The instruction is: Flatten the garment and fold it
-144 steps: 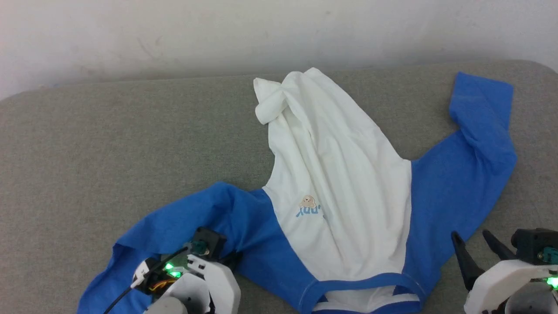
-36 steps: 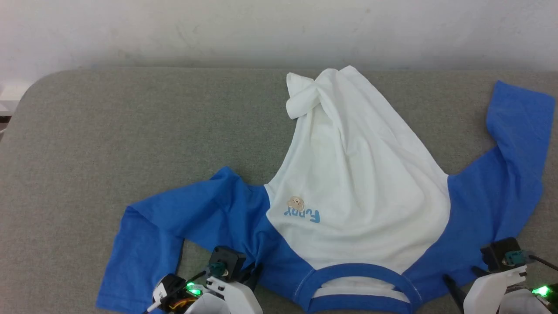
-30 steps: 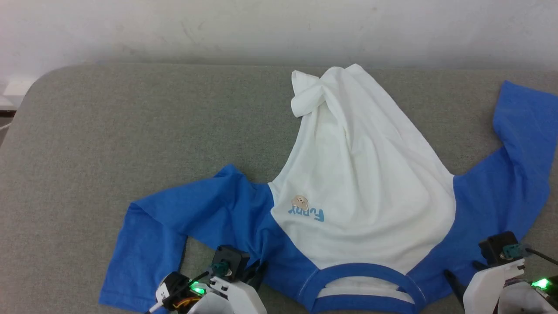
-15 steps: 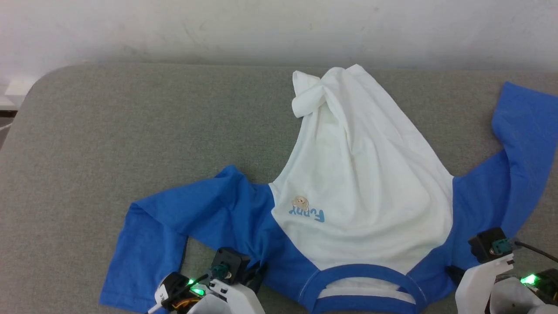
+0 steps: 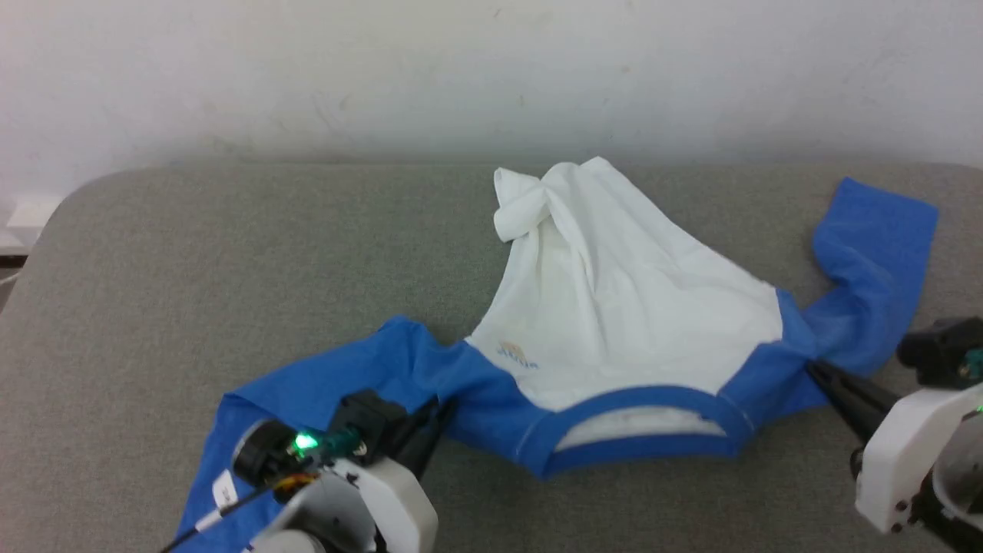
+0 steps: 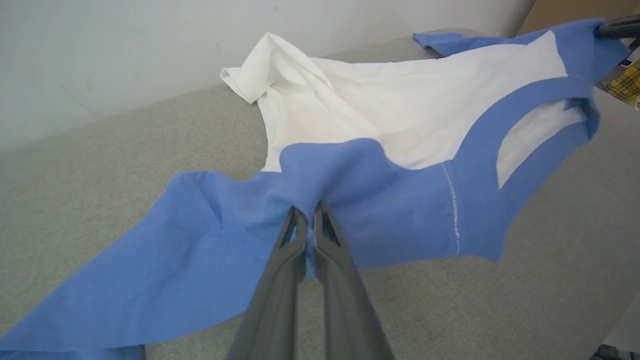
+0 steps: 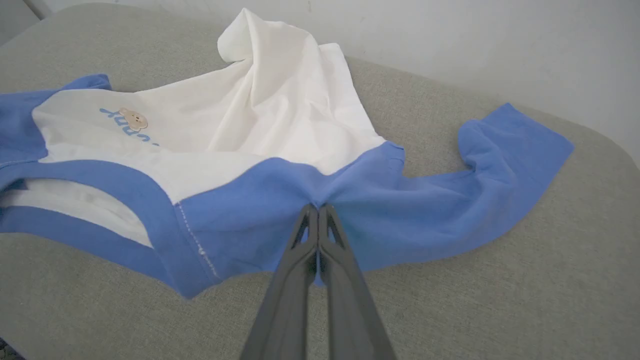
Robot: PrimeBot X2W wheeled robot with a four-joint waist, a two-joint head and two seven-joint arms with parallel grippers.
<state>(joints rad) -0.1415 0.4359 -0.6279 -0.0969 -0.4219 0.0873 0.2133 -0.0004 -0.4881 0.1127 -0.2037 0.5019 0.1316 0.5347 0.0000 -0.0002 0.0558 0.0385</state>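
Observation:
The garment [image 5: 614, 307], a white shirt with royal-blue sleeves and neckband, lies across the grey cushion, its neck end raised toward me. My left gripper [image 5: 441, 405] is shut on the blue shoulder cloth left of the neckband; in the left wrist view the fingers [image 6: 310, 212] pinch a bunched fold of the garment [image 6: 380, 200]. My right gripper [image 5: 815, 370] is shut on the blue shoulder at the right, and the right wrist view shows the gripper [image 7: 316, 209] clamping the garment [image 7: 260, 210]. The white hem is knotted up at the far end.
The grey cushion [image 5: 192, 269] has rounded corners and ends at a pale wall [image 5: 384, 77] behind. The left sleeve [image 5: 307, 392] trails toward the near left edge; the right sleeve [image 5: 875, 253] bends up at the far right.
My right gripper went from open to shut on the blue right shoulder. Both grippers have lifted the neck end off the cushion, and the camera view has shifted.

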